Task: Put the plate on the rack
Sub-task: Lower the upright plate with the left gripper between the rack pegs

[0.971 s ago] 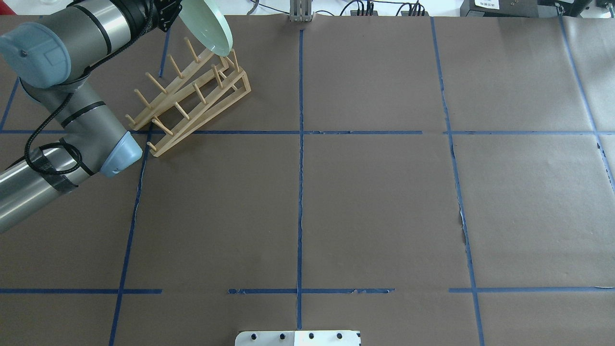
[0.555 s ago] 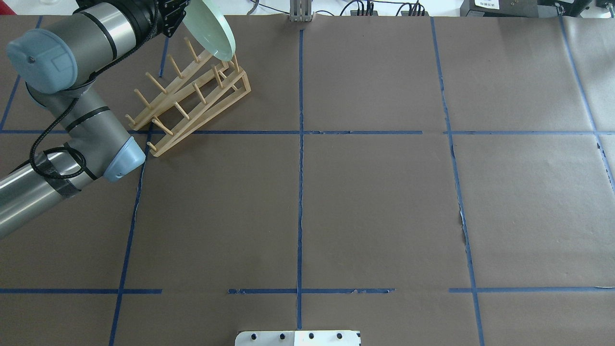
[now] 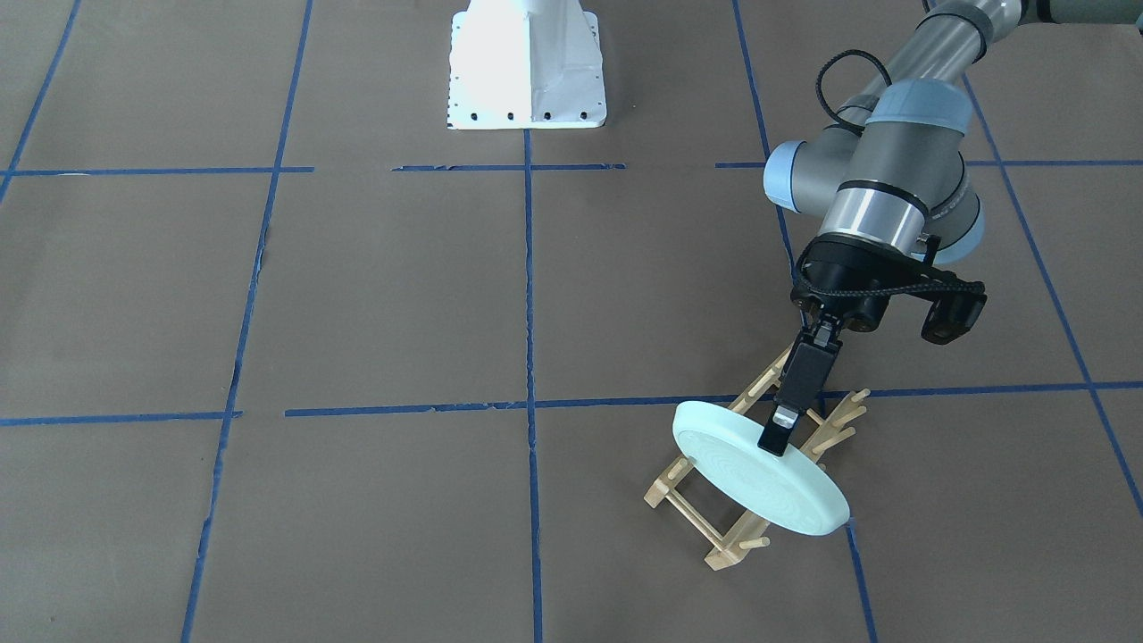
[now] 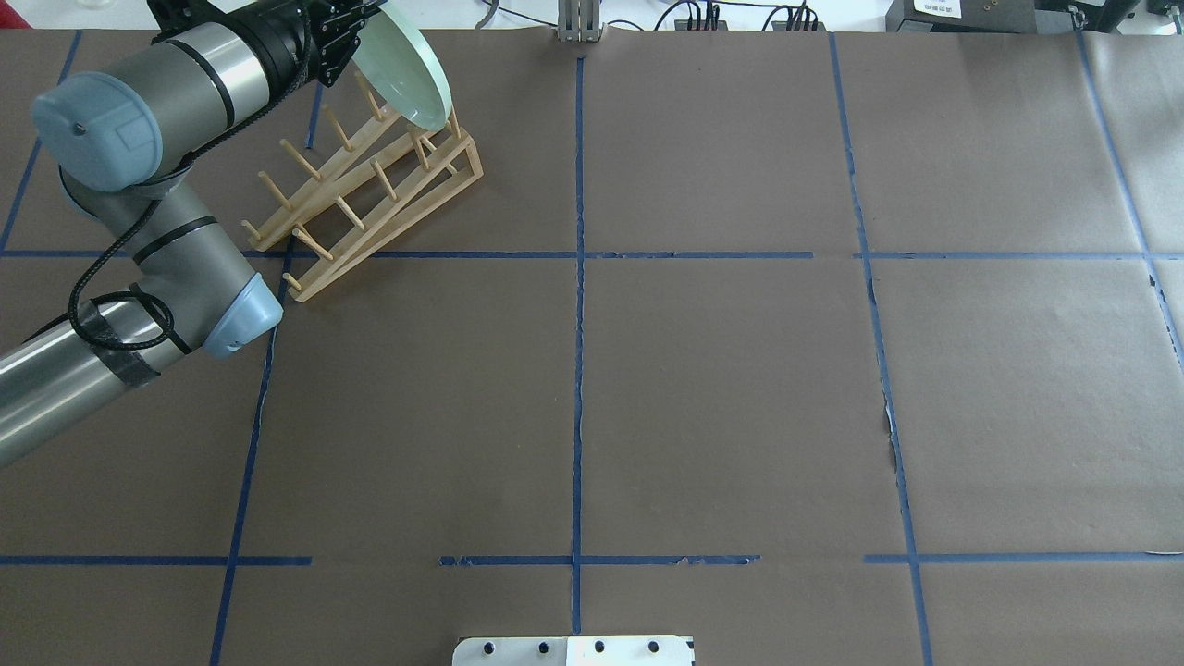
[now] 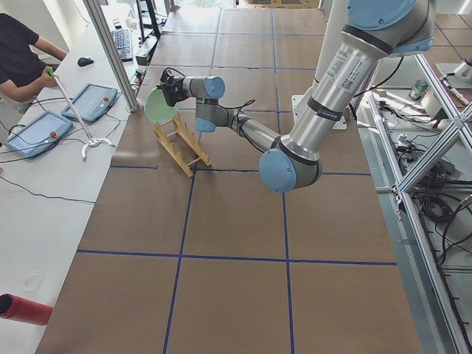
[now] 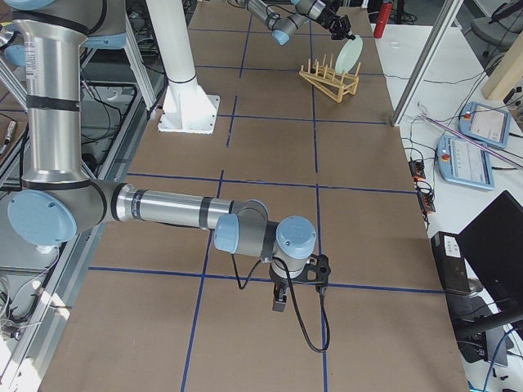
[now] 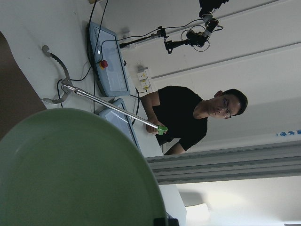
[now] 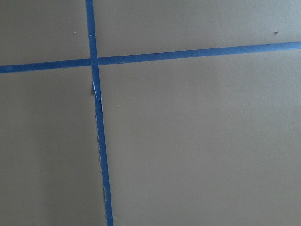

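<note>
The pale mint-green plate (image 3: 759,478) is tilted on edge over the high far end of the light wooden rack (image 3: 705,531). My left gripper (image 3: 775,439) is shut on the plate's upper rim, one black finger (image 3: 786,406) lying across its face. In the overhead view the plate (image 4: 407,65) has its lower edge at the rack's (image 4: 370,194) end pegs. I cannot tell if it touches them. The plate fills the lower left of the left wrist view (image 7: 70,174). My right gripper (image 6: 279,304) hangs over bare paper far from the rack. I cannot tell if it is open or shut.
Brown paper with blue tape lines (image 4: 578,277) covers the table. The white robot base (image 3: 527,62) stands at the near middle. An operator (image 7: 197,117) holding a green-tipped stick and two teach pendants (image 5: 88,110) are beyond the far edge behind the rack.
My left arm has moved slightly down and the plate has come down a little closer to the rack's far-end pegs. The grip is unchanged.
</note>
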`<state>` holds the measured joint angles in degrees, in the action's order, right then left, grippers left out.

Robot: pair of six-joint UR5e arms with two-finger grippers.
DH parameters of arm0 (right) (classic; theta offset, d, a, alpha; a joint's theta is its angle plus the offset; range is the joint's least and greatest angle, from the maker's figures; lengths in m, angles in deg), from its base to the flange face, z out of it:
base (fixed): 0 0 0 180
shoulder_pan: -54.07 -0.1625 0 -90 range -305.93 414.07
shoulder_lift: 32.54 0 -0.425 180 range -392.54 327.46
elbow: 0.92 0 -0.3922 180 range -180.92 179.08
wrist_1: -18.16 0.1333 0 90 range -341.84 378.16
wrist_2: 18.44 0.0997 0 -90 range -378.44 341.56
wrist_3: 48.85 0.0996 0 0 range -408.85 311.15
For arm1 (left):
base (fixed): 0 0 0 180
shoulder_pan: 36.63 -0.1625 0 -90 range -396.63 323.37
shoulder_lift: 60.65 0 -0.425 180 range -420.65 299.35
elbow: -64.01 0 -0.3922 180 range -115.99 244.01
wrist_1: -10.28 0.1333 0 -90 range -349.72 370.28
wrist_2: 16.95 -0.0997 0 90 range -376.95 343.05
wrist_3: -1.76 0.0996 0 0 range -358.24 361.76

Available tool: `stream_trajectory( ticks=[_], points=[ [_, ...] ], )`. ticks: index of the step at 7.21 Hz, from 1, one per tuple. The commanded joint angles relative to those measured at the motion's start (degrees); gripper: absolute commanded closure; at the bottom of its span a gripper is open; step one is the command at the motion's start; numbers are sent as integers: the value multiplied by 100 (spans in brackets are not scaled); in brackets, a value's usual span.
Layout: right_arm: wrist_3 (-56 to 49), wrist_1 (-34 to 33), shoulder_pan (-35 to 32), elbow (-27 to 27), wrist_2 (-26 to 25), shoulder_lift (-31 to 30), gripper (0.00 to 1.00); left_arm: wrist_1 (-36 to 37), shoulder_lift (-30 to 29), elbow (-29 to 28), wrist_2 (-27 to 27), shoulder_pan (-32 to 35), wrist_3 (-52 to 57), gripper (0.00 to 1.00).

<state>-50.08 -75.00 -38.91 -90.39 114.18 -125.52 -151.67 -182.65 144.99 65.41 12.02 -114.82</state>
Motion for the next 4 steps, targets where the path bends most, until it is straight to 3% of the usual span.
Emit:
stream_trajectory(
  ticks=[1, 4],
  points=[
    [0, 0, 0, 0, 0, 0, 0, -20, -8, -135, -1, -22, 3, 100],
    [-9, 0, 0, 0, 0, 0, 0, -11, -26, -196, -1, -22, 3, 100]
  ],
)
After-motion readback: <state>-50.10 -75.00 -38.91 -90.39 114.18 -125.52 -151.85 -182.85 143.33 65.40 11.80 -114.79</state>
